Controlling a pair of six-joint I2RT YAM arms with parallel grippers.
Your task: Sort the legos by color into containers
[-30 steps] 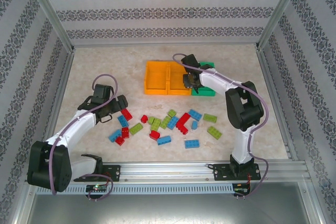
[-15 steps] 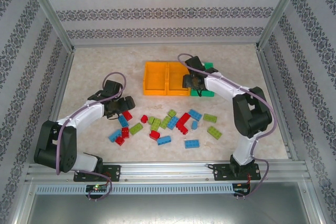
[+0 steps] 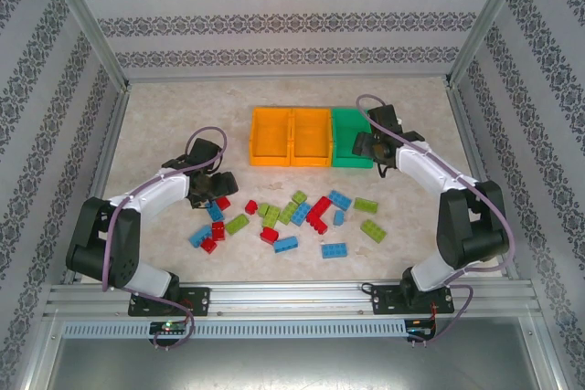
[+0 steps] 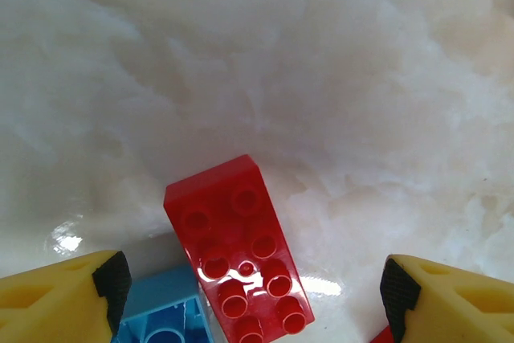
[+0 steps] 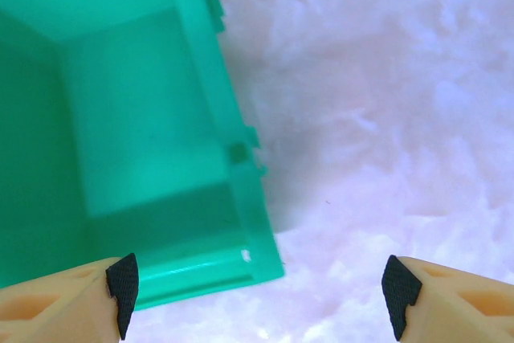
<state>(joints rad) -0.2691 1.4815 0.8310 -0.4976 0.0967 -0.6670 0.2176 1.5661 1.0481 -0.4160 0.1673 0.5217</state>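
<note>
Red, blue and lime green legos (image 3: pixel 300 214) lie scattered across the table's middle. The containers stand in a row behind them: two orange bins (image 3: pixel 272 118) and a green bin (image 3: pixel 347 118). My left gripper (image 3: pixel 216 189) (image 4: pixel 255 299) is open and low over the pile's left end. A red brick (image 4: pixel 239 251) lies between its yellow fingers (image 4: pixel 64 299), and a blue brick (image 4: pixel 165 315) sits beside it. My right gripper (image 3: pixel 367 146) (image 5: pixel 257 295) is open and holds nothing. It hovers over the near right corner of the green bin (image 5: pixel 120 118).
Metal frame posts and patterned walls enclose the table. Bare marble surface lies to the left of the orange bins and to the right of the green bin (image 3: pixel 430 134). A metal rail (image 3: pixel 292 297) runs along the near edge.
The right gripper opened and swung right, from the orange and green bins' junction to the green bin's right corner. The left gripper moved right toward the red brick and narrowed a little.
</note>
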